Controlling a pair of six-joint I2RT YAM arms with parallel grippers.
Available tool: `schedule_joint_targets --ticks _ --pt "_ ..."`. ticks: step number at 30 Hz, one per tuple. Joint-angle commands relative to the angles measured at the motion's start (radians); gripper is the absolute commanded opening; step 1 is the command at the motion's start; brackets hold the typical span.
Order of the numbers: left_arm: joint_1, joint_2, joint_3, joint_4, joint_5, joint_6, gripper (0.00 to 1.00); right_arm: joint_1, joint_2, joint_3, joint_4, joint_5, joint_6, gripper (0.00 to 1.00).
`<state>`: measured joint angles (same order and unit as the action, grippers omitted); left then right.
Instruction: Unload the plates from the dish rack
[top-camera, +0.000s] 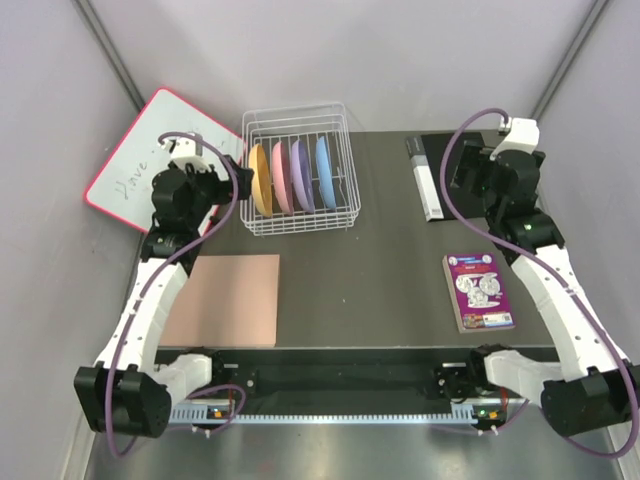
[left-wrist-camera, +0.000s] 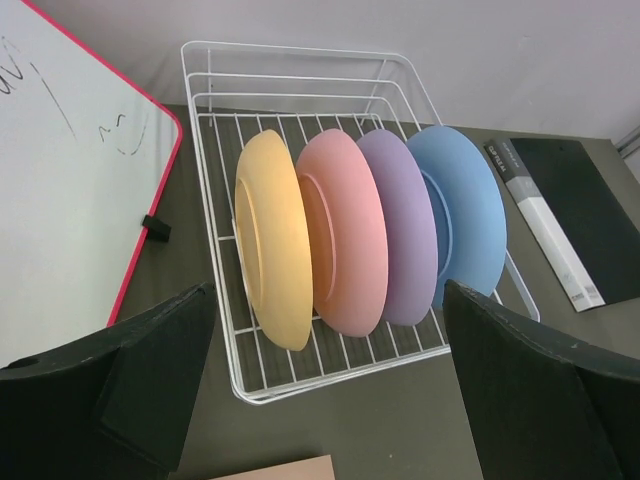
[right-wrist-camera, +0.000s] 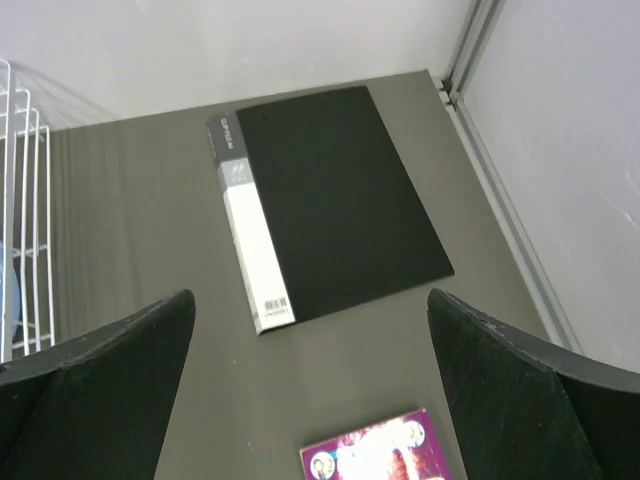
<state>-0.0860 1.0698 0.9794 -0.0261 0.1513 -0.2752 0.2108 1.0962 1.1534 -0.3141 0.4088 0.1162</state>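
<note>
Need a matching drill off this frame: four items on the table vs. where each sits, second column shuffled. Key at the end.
Items:
1. dish rack
2. black folder
3. purple booklet
4. tan mat

Places:
A. near side, left
B. far side, right
C. far side, left of centre
D. near side, right

Pairs: 1-C, 2-B, 3-D, 4-A
</note>
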Motion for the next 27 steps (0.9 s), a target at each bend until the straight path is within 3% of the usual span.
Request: schedule_joint_targets --ticks 1,3,7,13,14,19,27 --pt "-0.003 0.016 0.053 0.052 0.045 -0.006 0.99 -0.007 -0.077 -0.044 0.006 -0.016 -0.035 1.00" --pt "-0.003 0.027 0.061 0.083 0.083 -0.007 0.99 -0.005 -0.104 -0.079 0.052 -0.056 -0.058 1.00" --pt "-0.001 0.067 0.039 0.201 0.356 -0.015 0.99 -0.008 -0.095 -0.089 0.070 -0.093 -0.072 1.00" --pt "-0.008 0.286 0.128 0.304 0.439 -0.084 0.94 -0.011 -0.003 -0.060 0.058 -0.090 -0.059 1.00" --pt "-0.035 0.312 0.148 0.314 0.385 -0.078 0.90 -0.011 0.014 -0.060 0.056 -0.093 -0.055 1.00" --pt "-0.205 0.488 0.289 0.227 0.113 0.071 0.91 -0.013 0.044 -0.084 0.072 -0.099 -0.041 1.00" --pt "-0.388 0.642 0.473 0.180 -0.221 0.106 0.88 -0.017 0.080 -0.098 0.078 -0.096 -0.039 1.00"
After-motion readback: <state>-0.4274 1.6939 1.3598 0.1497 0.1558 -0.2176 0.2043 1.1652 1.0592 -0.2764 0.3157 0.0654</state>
